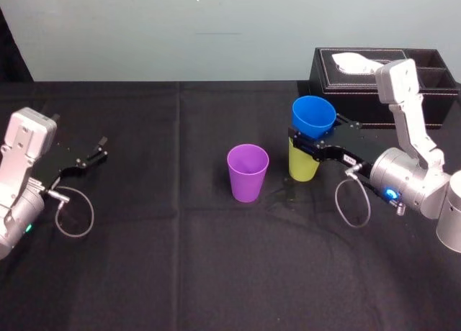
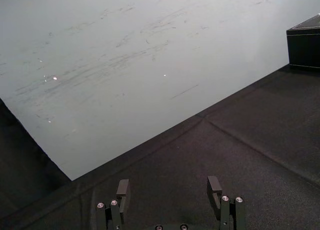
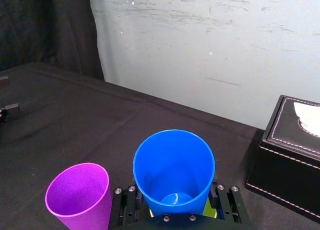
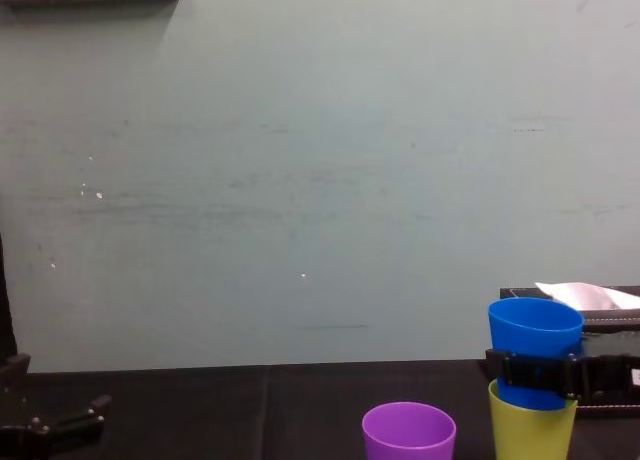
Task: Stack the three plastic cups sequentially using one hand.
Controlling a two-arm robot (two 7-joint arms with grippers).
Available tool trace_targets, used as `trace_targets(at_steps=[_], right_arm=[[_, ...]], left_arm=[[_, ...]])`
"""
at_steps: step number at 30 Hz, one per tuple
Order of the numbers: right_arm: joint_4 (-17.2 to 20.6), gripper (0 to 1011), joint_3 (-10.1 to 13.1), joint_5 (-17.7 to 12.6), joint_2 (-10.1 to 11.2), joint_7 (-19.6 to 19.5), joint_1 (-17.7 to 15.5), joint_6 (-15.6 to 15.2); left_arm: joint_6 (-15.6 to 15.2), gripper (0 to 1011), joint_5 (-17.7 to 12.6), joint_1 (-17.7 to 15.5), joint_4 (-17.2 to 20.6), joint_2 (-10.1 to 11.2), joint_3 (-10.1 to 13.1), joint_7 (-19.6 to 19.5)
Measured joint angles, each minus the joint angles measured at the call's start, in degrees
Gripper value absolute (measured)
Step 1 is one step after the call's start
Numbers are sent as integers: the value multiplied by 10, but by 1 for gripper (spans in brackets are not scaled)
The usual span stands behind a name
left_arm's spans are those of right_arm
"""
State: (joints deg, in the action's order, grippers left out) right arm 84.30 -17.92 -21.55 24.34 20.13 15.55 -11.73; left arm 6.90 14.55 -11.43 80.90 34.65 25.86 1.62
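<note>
Cloth (image 1: 216,273), black and creased, covers the table from the lower edge of the head view up to the wall; at the left edge of that frame the left gripper (image 1: 98,150) hangs over bare cloth, well apart from the cups, its pincer spread wide with nothing between the fingers (image 2: 122,189), as the left wrist view plainly shows; near the middle of the head view the purple cup (image 1: 247,173) stands upright and alone, mouth up, touching neither of the others; just to its right, a little farther back, the yellow-green cup (image 1: 303,167) stands on the cloth with the blue cup (image 1: 313,115) set into its mouth, the blue one's lower part inside and most of its body rising above the yellow-green rim; the right gripper (image 1: 317,147) comes in from the right edge of the frame and has its pincer closed on the blue cup, one flat jaw on each side of the wall just above the yellow-green rim, a black band across the cup (image 4: 535,345) in the chest view; beyond the stack, in the upper right of the head view, the black tissue box (image 1: 360,83) sits against the far edge of the table with white tissue showing at its top; behind everything stands the pale wall (image 1: 216,29).
</note>
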Motion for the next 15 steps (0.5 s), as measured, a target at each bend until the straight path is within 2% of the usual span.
trace_targets(at_steps=[9, 15], right_arm=[[0, 719, 0, 0, 0, 0, 0, 0], [1, 865, 0, 0, 0, -1, 0, -1]], left_arm=[[0, 1011, 0, 0, 0, 0, 0, 0], [0, 1011, 0, 0, 0, 0, 0, 0]])
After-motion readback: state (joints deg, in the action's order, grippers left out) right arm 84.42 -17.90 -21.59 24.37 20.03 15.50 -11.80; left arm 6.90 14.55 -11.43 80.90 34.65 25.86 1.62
